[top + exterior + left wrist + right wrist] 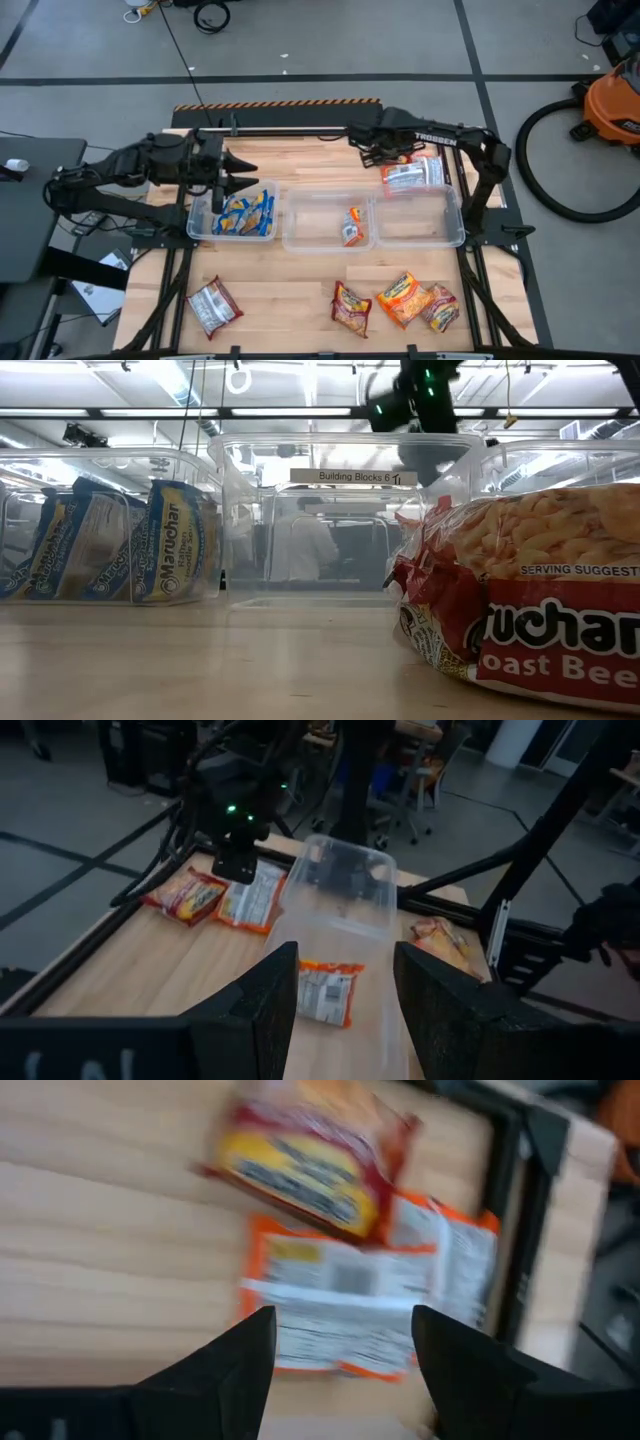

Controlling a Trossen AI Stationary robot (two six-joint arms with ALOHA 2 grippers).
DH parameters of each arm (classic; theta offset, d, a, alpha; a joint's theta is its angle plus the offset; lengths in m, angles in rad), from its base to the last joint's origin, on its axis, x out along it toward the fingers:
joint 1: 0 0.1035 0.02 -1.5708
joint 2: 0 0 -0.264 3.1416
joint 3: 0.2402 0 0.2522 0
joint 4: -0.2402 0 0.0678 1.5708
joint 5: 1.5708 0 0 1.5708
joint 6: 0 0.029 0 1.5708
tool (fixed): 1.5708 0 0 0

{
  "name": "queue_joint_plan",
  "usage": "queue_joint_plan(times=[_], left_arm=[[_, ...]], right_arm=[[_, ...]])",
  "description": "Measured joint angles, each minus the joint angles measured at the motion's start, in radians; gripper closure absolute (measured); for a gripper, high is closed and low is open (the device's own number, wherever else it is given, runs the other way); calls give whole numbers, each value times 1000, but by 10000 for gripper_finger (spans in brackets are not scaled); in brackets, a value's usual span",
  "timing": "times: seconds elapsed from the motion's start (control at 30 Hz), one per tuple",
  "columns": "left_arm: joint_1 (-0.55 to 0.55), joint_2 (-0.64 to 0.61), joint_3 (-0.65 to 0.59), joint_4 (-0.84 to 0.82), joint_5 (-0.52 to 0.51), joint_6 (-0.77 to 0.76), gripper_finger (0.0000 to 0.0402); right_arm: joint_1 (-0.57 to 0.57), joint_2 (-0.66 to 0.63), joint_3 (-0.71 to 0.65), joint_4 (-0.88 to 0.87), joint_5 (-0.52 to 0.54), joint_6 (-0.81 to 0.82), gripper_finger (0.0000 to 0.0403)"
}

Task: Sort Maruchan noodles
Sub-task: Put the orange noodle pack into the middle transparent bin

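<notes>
Several blue-and-white Maruchan packets [245, 212] [150, 540] stand on edge in the left clear bin [197, 232]. One orange packet [352, 226] [325, 992] lies in the middle bin [300, 240]. An orange-white packet [412, 174] [365, 1300] and a red-yellow one [310, 1165] lie flat at the table's far right. My right gripper [385, 155] [345, 1320] hovers open above these two. My left gripper [248, 172] [345, 955] is open over the left bin's far edge, pointing toward the middle bin.
The right bin [455, 235] holds nothing I can see. On the near side lie a red-silver packet [213, 305], a red one [350, 305] [540, 610] and two orange ones [403, 297] [440, 307]. An orange vacuum [615, 100] stands beyond the table's right.
</notes>
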Motion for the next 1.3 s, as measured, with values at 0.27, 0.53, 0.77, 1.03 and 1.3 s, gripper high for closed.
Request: queue_joint_plan(times=[0.27, 0.53, 0.77, 1.03, 1.3], left_arm=[[0, -4, -7, -26, -11, -9, 230], [12, -5, -7, 15, -117, 43, 230], [73, 59, -8, 220, -74, 136, 230], [117, 138, -7, 292, -68, 127, 230], [116, 149, -8, 245, -67, 112, 230]], right_arm=[[-159, -130, -280, 54, -62, -22, 163], [-164, -257, -533, 504, -139, -21, 167], [-168, -43, -391, 594, -210, -115, 169], [-138, 253, -119, 280, -90, -63, 183], [-99, 375, -100, 225, -38, 26, 223]])
